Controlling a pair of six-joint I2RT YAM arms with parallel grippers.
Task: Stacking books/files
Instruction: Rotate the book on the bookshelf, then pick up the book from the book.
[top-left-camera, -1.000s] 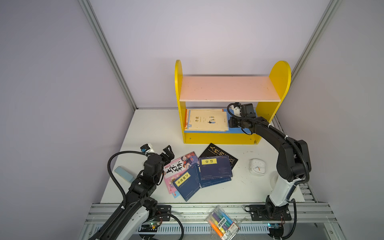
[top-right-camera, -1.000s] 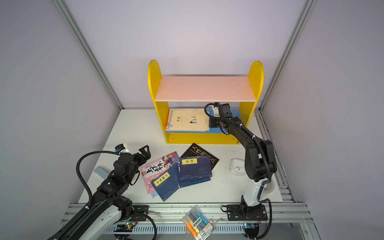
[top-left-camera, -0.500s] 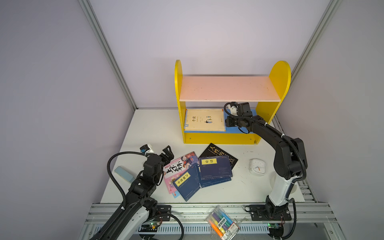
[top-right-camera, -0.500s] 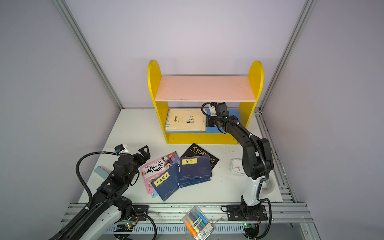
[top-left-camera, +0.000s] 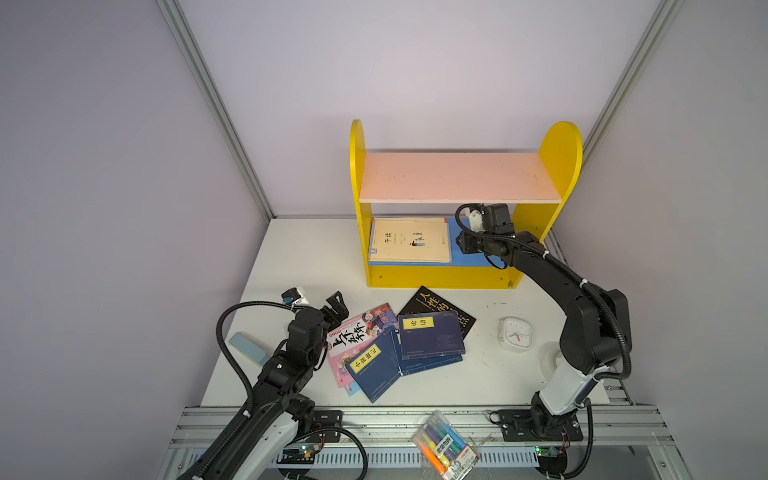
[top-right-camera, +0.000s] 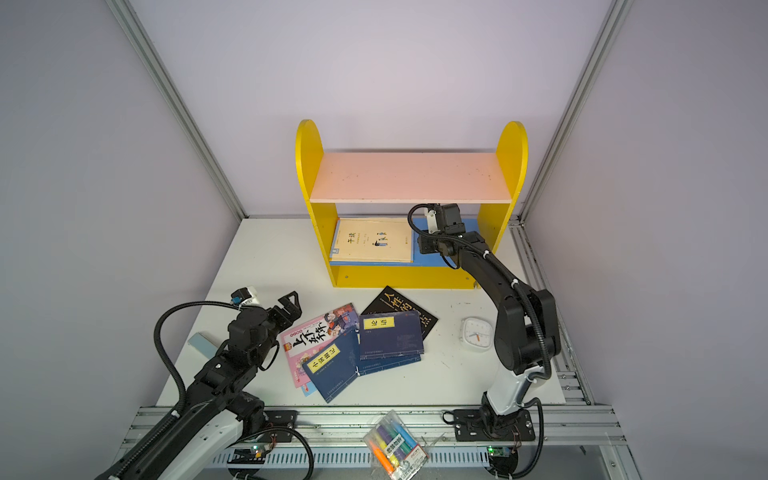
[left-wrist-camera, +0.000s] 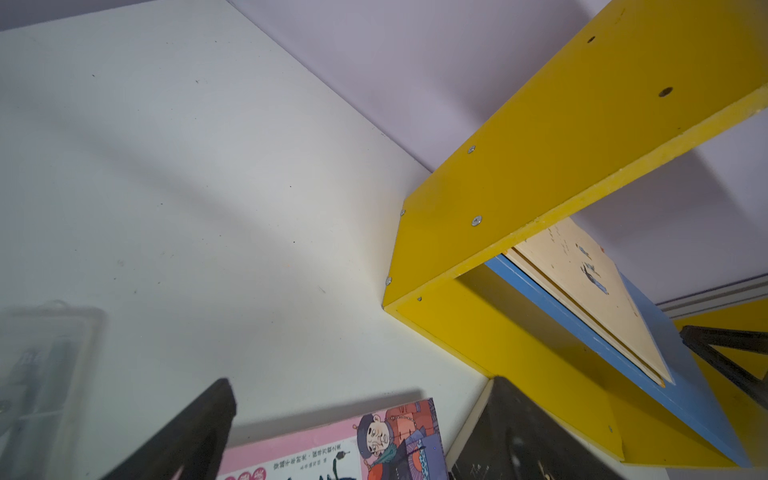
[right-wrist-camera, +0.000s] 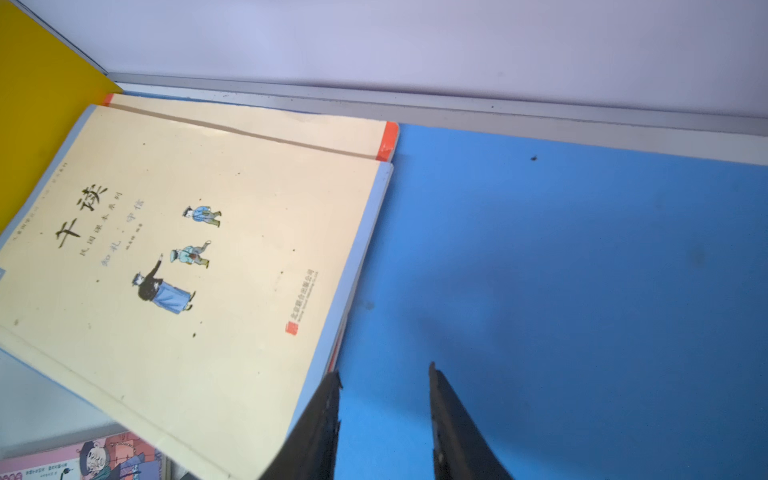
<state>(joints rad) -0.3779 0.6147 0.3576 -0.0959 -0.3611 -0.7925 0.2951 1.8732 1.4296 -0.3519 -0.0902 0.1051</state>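
Note:
A stack of cream books (top-left-camera: 409, 241) (top-right-camera: 372, 241) (right-wrist-camera: 187, 249) lies on the blue lower board of the yellow shelf (top-left-camera: 440, 276), against its left side. My right gripper (top-left-camera: 459, 243) (top-right-camera: 419, 245) (right-wrist-camera: 384, 374) is under the upper board, just right of the stack. It is open, with only bare blue board between its fingers. On the table lie a pink cartoon book (top-left-camera: 359, 332), three navy books (top-left-camera: 430, 334) (top-left-camera: 372, 365) and a black book (top-left-camera: 432, 303). My left gripper (top-left-camera: 336, 309) (top-right-camera: 289, 307) hovers open beside the pink book (left-wrist-camera: 332, 453), holding nothing.
A white square clock (top-left-camera: 515, 334) sits right of the loose books, close to the right arm's base. A clear marker pack (top-left-camera: 444, 446) lies on the front rail. A pale blue block (top-left-camera: 247, 349) is left of the left arm. The pink upper board (top-left-camera: 457, 176) overhangs the stack.
The right gripper moved left along the lower board and back, and the cream stack shifted left and squared up. Its jaws, shut before, have come apart. The left arm has not moved.

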